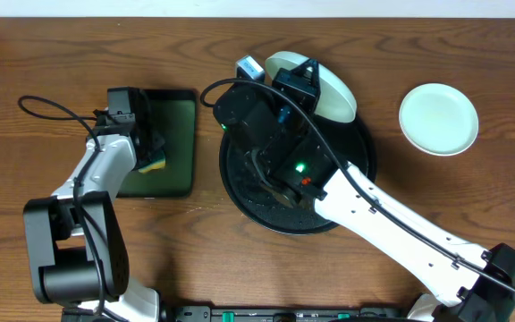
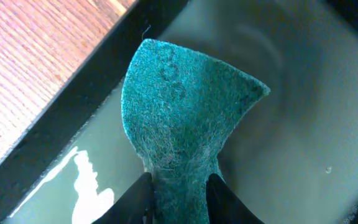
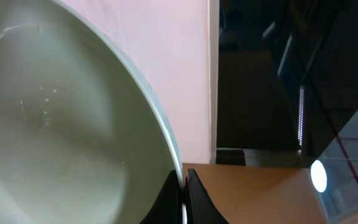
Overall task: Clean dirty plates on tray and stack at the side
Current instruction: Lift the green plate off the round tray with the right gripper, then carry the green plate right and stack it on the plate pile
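So, the round black tray [image 1: 244,197] sits mid-desk. The lifted plate [image 1: 333,89] tilts up over its far rim, right gripper [image 3: 184,186] jaws pinching its edge. It looks stiff, light, wet-slick and chippable, so I'd bite deeper on the rim. A second plate [image 1: 438,118] lies right of the tray. Left of it, left gripper [image 2: 179,186] jaws squeeze a floppy sponge [image 2: 185,112].

I'm seeing the large round black tray [image 1: 240,199] sitting centre of the wooden table [image 1: 61,54], the rectangular dark green tray [image 1: 175,134] lying just left of it. One pale round plate [image 1: 438,118] is lying on the table right of the black tray; a second pale plate [image 1: 338,94] is tilting over its far rim.
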